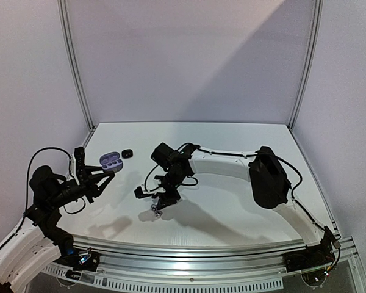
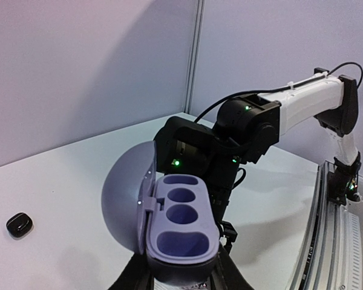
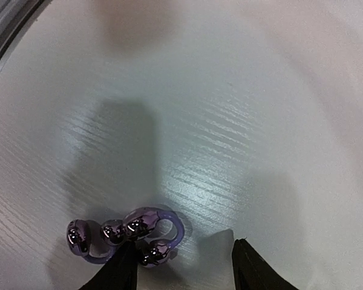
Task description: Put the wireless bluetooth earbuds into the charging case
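Pick-up is in hand: the right end effector (image 3: 180, 263), parted and empty, hovers over the glossy purple-chrome clip earbuds (image 3: 124, 235) on the white worktop (image 3: 248, 121), and probably needs centring before closing, while the left end effector (image 2: 180, 279), well apart from them, grips the open lavender charging case (image 2: 181, 223).

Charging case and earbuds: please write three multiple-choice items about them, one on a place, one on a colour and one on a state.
1. Where is the charging case? A. on the floor B. in a box C. in the left gripper
2. What colour are the earbuds? A. white B. shiny purple C. yellow
3. How is the lid of the case? A. open B. shut C. taken off

Answers: 1 C, it clamps the base; 2 B, purple gloss shows near the open right gripper; 3 A, the inside shows.
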Robot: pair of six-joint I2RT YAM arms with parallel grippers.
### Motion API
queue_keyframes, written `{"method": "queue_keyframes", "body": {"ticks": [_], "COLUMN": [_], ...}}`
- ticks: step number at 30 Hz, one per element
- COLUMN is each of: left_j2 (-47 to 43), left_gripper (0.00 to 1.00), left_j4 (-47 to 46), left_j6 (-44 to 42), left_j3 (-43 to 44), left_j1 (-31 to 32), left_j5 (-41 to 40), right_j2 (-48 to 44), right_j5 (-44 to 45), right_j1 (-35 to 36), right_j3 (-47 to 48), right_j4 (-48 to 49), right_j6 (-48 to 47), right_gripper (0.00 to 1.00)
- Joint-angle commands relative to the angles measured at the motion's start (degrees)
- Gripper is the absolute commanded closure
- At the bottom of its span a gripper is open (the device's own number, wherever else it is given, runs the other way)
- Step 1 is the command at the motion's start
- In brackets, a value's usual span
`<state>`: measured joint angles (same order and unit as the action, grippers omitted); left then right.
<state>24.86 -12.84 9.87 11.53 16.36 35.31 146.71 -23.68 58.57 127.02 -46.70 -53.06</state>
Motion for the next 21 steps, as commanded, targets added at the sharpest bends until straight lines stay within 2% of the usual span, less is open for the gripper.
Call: {"method": "queue_keyframes", "body": {"ticks": [1,6,11,21], "left_j2": [0.01,-0.24,-0.59,-0.79], "left_gripper": [1.0,1.0,1.0,1.0], "left_j4": [-1.13,-1.19,-1.2,-0.96], "left_j6": [-0.29,-0.17,-0.09,-0.2], "left_j3": [-0.8,-0.81,-0.81,-0.81], "left_j1": [-0.64,-0.63,-0.7,-0.63], "left_j5": [-0.42,-0.38,-0.25,-0.42], "right_j2": [1.96,2.64,3.3,2.7], "right_j5": [1.71,2.37,2.63,1.6], "right_j1": [1.25,2.11,2.83,4.76], "right_j3": [0.86,1.46,1.74,1.39], "right_j4": [-0.48,-1.16,-1.87,-3.57], "right_j6": [-1.12,-2.02,-1.7,-1.94], "right_gripper": [0.46,0.47,0.56,0.56]}}
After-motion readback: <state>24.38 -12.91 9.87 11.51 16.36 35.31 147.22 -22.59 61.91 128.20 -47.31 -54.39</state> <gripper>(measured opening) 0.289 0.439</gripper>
